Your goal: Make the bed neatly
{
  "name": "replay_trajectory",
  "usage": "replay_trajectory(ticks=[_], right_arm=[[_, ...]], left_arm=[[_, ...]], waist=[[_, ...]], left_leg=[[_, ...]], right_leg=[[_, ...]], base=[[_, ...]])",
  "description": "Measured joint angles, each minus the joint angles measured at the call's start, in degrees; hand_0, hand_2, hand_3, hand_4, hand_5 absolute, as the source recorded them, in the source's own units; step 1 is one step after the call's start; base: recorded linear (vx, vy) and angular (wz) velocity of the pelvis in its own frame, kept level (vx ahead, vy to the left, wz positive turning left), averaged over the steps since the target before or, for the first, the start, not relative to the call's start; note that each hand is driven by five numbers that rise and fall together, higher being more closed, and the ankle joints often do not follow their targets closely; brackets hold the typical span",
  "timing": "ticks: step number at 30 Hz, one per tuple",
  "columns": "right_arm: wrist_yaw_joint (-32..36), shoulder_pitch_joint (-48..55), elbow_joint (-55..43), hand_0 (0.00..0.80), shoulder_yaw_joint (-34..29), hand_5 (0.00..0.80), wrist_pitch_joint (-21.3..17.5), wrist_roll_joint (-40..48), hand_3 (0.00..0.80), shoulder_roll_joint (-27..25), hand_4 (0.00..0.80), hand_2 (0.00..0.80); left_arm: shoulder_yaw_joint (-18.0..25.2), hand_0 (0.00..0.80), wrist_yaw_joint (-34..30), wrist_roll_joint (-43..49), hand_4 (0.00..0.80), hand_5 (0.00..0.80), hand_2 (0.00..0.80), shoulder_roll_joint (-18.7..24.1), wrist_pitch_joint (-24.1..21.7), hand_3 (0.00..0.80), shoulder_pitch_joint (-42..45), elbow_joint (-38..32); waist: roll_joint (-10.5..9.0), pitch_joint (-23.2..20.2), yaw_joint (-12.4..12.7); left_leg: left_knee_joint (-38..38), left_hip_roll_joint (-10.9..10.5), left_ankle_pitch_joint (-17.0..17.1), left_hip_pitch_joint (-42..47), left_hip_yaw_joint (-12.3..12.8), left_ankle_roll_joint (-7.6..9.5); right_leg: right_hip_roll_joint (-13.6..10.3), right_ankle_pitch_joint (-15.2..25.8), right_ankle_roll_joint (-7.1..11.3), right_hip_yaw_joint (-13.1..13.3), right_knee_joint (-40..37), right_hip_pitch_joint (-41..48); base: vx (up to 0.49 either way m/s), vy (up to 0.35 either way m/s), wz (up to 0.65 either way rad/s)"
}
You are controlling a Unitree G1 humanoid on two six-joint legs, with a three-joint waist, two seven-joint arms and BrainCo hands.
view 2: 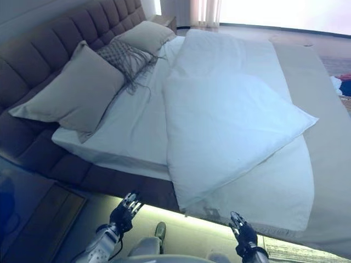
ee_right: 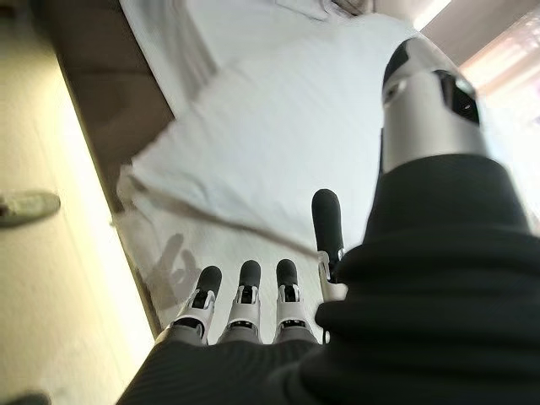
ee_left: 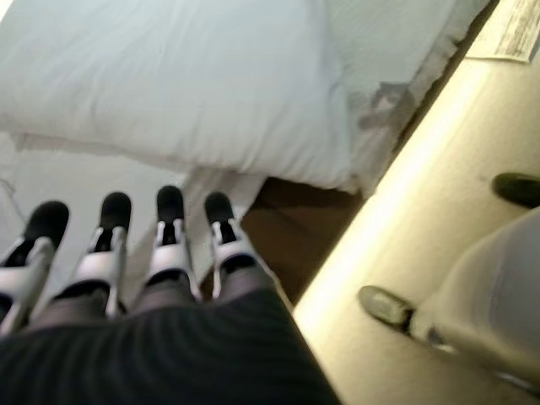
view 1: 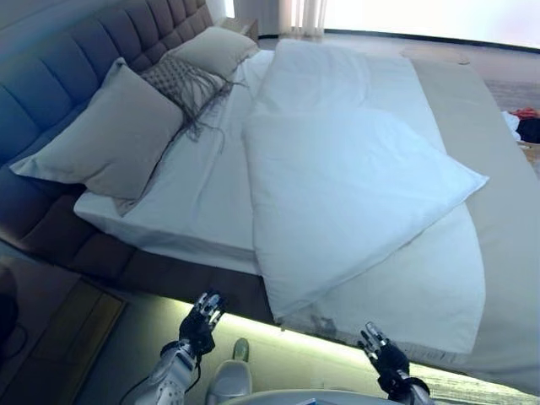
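The bed (view 1: pixel 194 202) fills most of the scene, running from its dark padded headboard (view 1: pixel 76 59) at the far left toward the right, with a strip of light glowing along the floor under its near edge. A white duvet (view 1: pixel 354 194) lies across the mattress, folded back on itself so that one corner points out to the right and its near-left corner hangs over the near side of the bed; left of it the white sheet is bare. A beige cover (view 1: pixel 498 202) runs along the right side of the bed, under the duvet's edge. Against the headboard lean three cushions: a large grey pillow (view 1: pixel 105 135) nearest, a small patterned cushion (view 1: pixel 181 80) with dark fringes behind it, and another grey pillow (view 1: pixel 215 49) at the far end. Down by the near edge, the left hand (view 1: pixel 201 317) hangs in the air just short of the bed frame, fingers straight and spread, grasping nothing. The right hand (view 1: pixel 381 349) hovers further right, near the duvet's overhanging corner, its fingers (ee_right: pixel 245 291) also straight and released, touching nothing
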Motion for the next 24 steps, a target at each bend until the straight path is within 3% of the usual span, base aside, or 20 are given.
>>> replay_trajectory(ticks=[3, 5, 7, 10, 15, 19, 20, 22, 23, 24], right_arm=[[-0.8, -0.8, -1.6, 0.0, 0.1, 0.0, 0.0, 0.0, 0.0, 1.2, 0.0, 0.0], [-1.3, -1.9, -2.7, 0.0, 0.1, 0.0, 0.0, 0.0, 0.0, 1.2, 0.0, 0.0], [-1.7, -2.6, -3.1, 0.0, 0.1, 0.0, -0.4, 0.0, 0.0, 1.2, 0.0, 0.0], [-2.8, -3.5, -3.0, 0.0, -0.1, 0.0, -1.0, 0.0, 0.0, 1.1, 0.0, 0.0], [-4.6, -4.1, -2.8, 0.0, -0.1, 0.0, -1.6, 0.0, 0.0, 1.3, 0.0, 0.0], [-4.5, -4.4, -2.2, 0.0, -0.2, 0.0, -1.6, 0.0, 0.0, 1.2, 0.0, 0.0], [-4.3, -4.8, -1.5, 0.0, -0.2, 0.0, -1.6, 0.0, 0.0, 1.2, 0.0, 0.0], [-4.3, -5.4, -1.0, 0.0, -0.2, 0.0, -1.6, 0.0, 0.0, 1.3, 0.0, 0.0], [-4.2, -5.6, -0.5, 0.0, -0.3, 0.0, -1.6, 0.1, 0.0, 1.4, 0.0, 0.0], [-4.2, -6.2, 1.2, 0.0, -0.8, 0.0, -1.4, 0.2, 0.0, 1.2, 0.0, 0.0]], left_arm=[[0.6, 0.0, 0.2, 0.0, 0.0, 0.0, 0.0, 0.3, 0.0, 0.0, -1.2, -1.6], [0.9, 0.0, 0.2, 0.0, 0.0, 0.0, 0.0, 0.8, 0.0, 0.0, -1.2, -2.3], [1.0, 0.0, 0.2, 0.0, 0.0, 0.0, 0.0, 1.3, 0.0, 0.0, -1.2, -2.2], [1.0, 0.0, 0.5, 0.0, 0.0, 0.0, 0.0, 1.3, 0.0, 0.0, -2.6, -1.7], [1.1, 0.0, 1.0, 0.0, 0.0, 0.0, 0.0, 1.3, 0.0, 0.0, -2.3, -1.6], [1.1, 0.0, 1.4, 0.0, 0.0, 0.0, 0.0, 1.2, 0.0, 0.0, -2.4, -1.4], [1.1, 0.0, 1.4, 0.0, 0.0, 0.0, 0.0, 1.0, 0.0, 0.0, -2.5, -0.7], [1.1, 0.0, 1.4, 0.0, 0.0, 0.0, 0.0, 1.3, 0.0, 0.0, -2.0, -0.3], [1.1, 0.0, 1.4, 0.0, 0.0, 0.0, 0.0, 1.6, 0.0, 0.0, -2.0, -0.2], [0.9, 0.0, 1.4, 0.0, 0.0, 0.0, 0.0, 1.1, 0.1, 0.0, -1.7, 0.0]], waist=[[0.56, 0.3, 0.4], [0.93, 0.0, 0.4], [0.85, -0.9, 0.4], [0.55, -1.9, 0.4], [1.36, -4.3, 0.3], [0.3, -5.6, -0.6], [0.03, -5.8, -1.1], [-1.6, -6.2, -1.3], [-2.8, -6.4, -1.3], [-2.22, -6.7, -1.2]], left_leg=[[1.4, -1.6, -2.8, 2.2, 1.5, 1.76], [0.7, -2.3, -4.1, 4.0, 2.3, 2.79], [0.7, -2.9, -4.9, 4.1, 2.4, 3.05], [0.5, -3.7, -4.8, 3.8, 2.3, 4.03], [-1.5, -3.0, -4.7, 5.6, 2.1, 5.42], [-2.3, -2.4, -4.5, 6.1, 0.4, 5.25], [-2.3, -2.1, -4.5, 6.1, -0.1, 4.85], [-2.9, -2.4, -4.1, 6.2, -0.6, 3.28], [-3.2, -2.7, -4.1, 6.1, -0.8, 2.48], [-3.4, -1.3, -4.1, 6.3, -1.2, 1.41]], right_leg=[[-2.1, 0.2, 0.7, -0.4, 4.5, -0.1], [-3.1, 0.3, 0.7, -1.9, 7.0, -0.3], [-3.8, 0.3, 0.68, -2.4, 8.5, -1.1], [-4.4, 0.5, 0.52, -2.5, 12.7, -3.8], [-5.0, 3.4, -0.19, -3.1, 24.1, -9.9], [-3.7, 2.4, 0.18, -2.6, 14.8, -10.2], [-3.0, 3.0, 1.1, -1.9, 11.0, -10.0], [-2.8, 6.1, 1.34, -1.1, 4.2, -10.0], [-2.9, 6.4, 4.04, -0.7, 2.0, -9.9], [-1.6, 6.4, 3.21, -1.1, 1.1, -9.2]], base=[[0.356, 0.222, -0.15], [0.258, 0.172, -0.22], [0.188, 0.158, -0.08], [0.131, 0.2, 0.04], [0.112, 0.06, 0.01], [0.092, -0.118, 0.18], [0.087, -0.154, 0.29], [0.059, -0.16, 0.2], [0.045, -0.185, 0.12], [0.044, -0.199, 0.01]])
